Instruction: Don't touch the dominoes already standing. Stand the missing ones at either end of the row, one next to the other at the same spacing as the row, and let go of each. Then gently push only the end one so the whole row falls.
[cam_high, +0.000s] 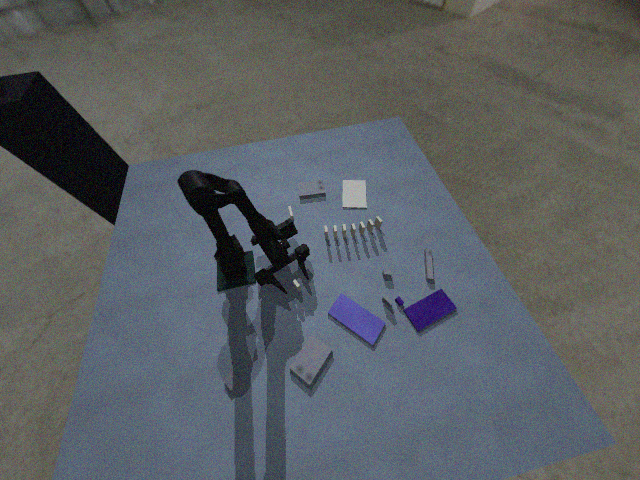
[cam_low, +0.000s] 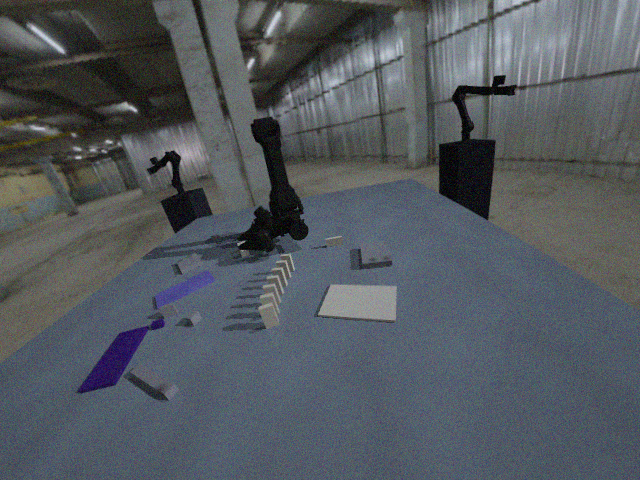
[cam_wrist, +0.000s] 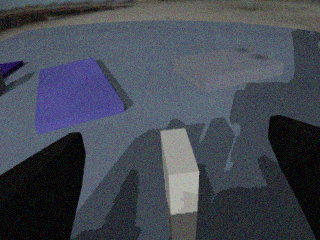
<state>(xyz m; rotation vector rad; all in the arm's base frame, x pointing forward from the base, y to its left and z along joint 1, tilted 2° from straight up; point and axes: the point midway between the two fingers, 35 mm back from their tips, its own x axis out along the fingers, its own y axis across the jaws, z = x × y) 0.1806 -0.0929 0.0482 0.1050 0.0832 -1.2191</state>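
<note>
Several cream dominoes stand upright in an evenly spaced row (cam_high: 353, 227) (cam_low: 275, 281). My gripper (cam_high: 297, 286) (cam_wrist: 179, 135) is open, low over the table, left of the row's left end in the top view. A cream domino (cam_high: 296, 283) (cam_low: 244, 253) (cam_wrist: 181, 152) is between the spread fingers, with a gap on both sides in the wrist view. It looks upright; its foot is hidden in the wrist view. It is away from the row and out of its line. Another cream domino (cam_high: 290, 211) (cam_low: 333, 240) lies on its long edge behind the gripper.
A white slab (cam_high: 354, 194) (cam_low: 359, 302) and a grey box (cam_high: 312, 189) lie behind the row. A violet slab (cam_high: 356, 318) (cam_wrist: 77, 95), a purple slab (cam_high: 429, 310), a grey-pink box (cam_high: 311, 360) (cam_wrist: 230, 67), a grey bar (cam_high: 429, 265) and small grey blocks lie in front.
</note>
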